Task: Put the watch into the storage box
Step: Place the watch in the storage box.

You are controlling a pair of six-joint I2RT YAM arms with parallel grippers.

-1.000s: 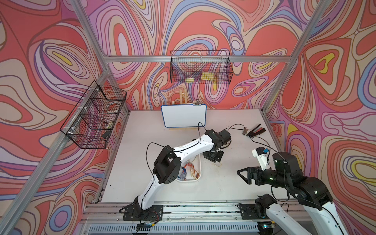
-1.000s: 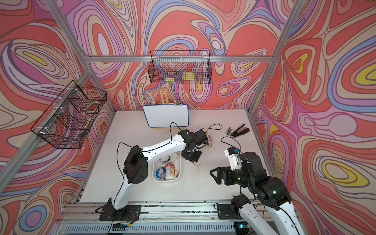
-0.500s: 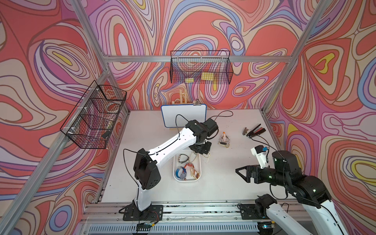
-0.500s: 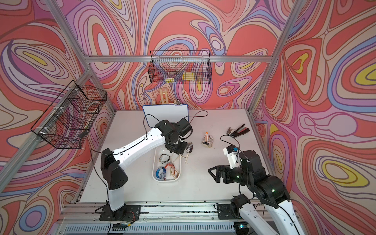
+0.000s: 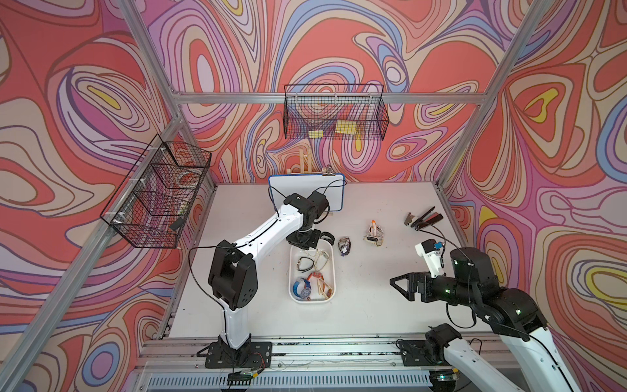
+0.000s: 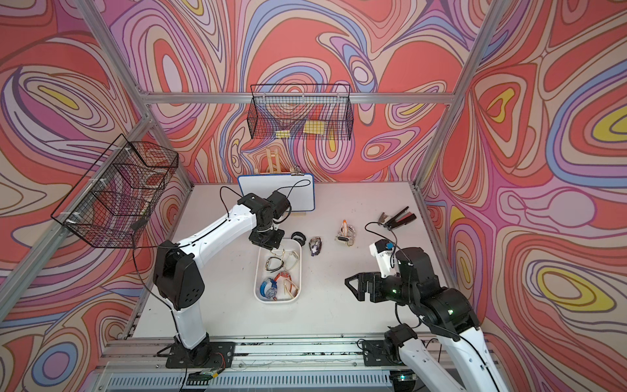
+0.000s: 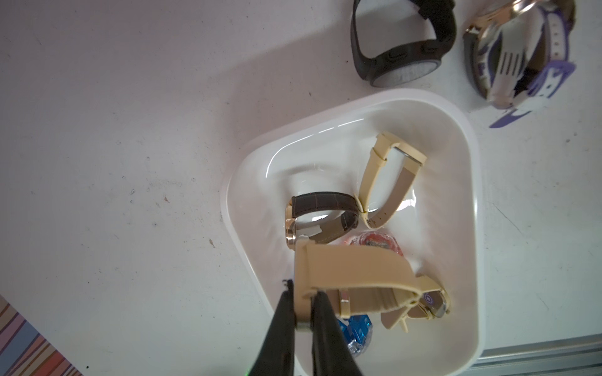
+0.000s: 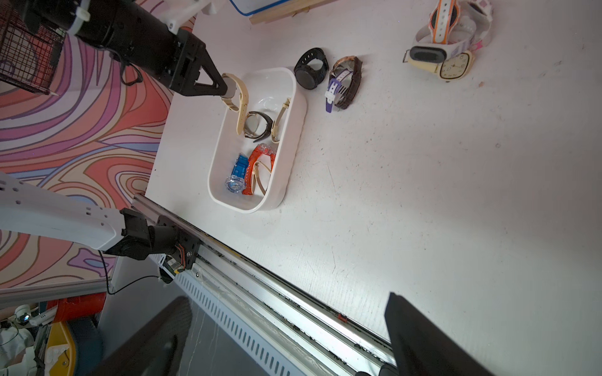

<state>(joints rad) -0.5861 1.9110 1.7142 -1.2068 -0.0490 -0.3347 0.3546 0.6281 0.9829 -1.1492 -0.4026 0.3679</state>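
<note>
Left gripper (image 7: 303,298) pinches a beige-strapped watch (image 7: 351,270) by its strap above the storage box (image 7: 469,156);
the watch hangs over the box's far end, above other watches (image 7: 322,211) lying inside; right gripper (image 5: 399,288) gapes wide, holding nothing, over the table (image 5: 373,315), well apart

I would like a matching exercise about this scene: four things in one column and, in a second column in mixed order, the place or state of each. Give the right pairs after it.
Things
1. left gripper
2. right gripper
3. black watch
4. blue watch

Places or states
A. lies inside the storage box
B. open, holding nothing
C. shut on the strap of a beige watch, above the box
D. rests on the table, just outside the box

Right pairs: 1-C, 2-B, 3-D, 4-A
</note>
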